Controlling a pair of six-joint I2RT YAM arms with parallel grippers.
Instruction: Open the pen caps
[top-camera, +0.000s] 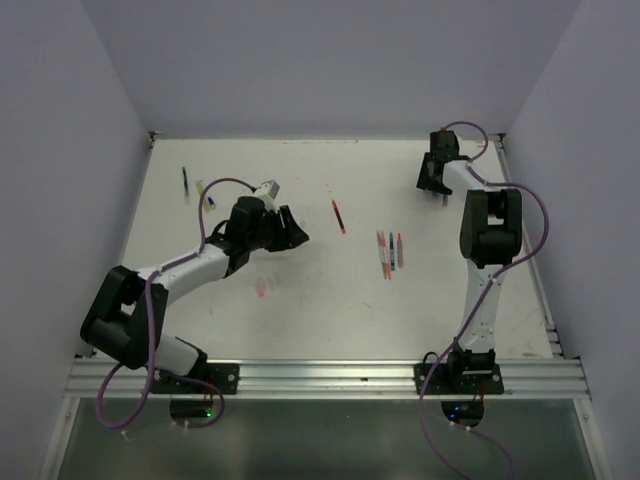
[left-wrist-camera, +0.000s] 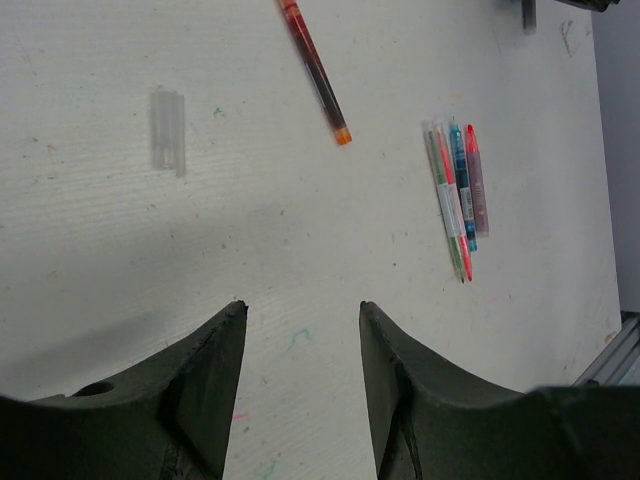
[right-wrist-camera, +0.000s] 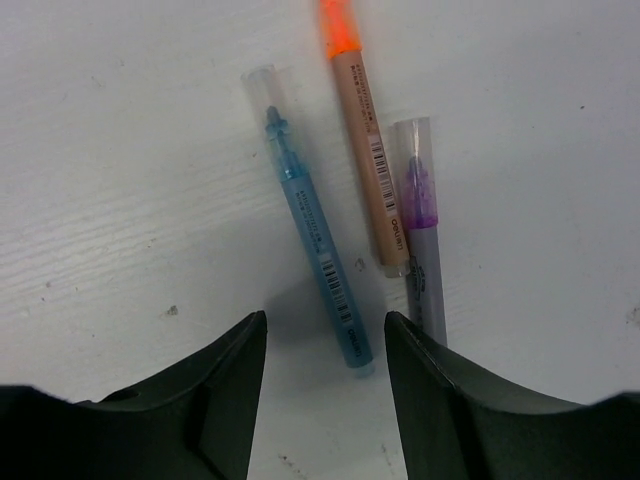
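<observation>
left gripper (left-wrist-camera: 302, 308) and right gripper (right-wrist-camera: 325, 320) are half open, empty. closing on the slim translucent blue plastic pen (right-wrist-camera: 317, 245), the right may drag the neighbouring tan pen (right-wrist-camera: 366, 150).

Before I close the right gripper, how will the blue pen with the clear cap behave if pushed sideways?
The blue pen is a thin round barrel lying flat, so it will probably roll. Its glossy plastic may slip in a pinch. It looks stiff and light.
</observation>
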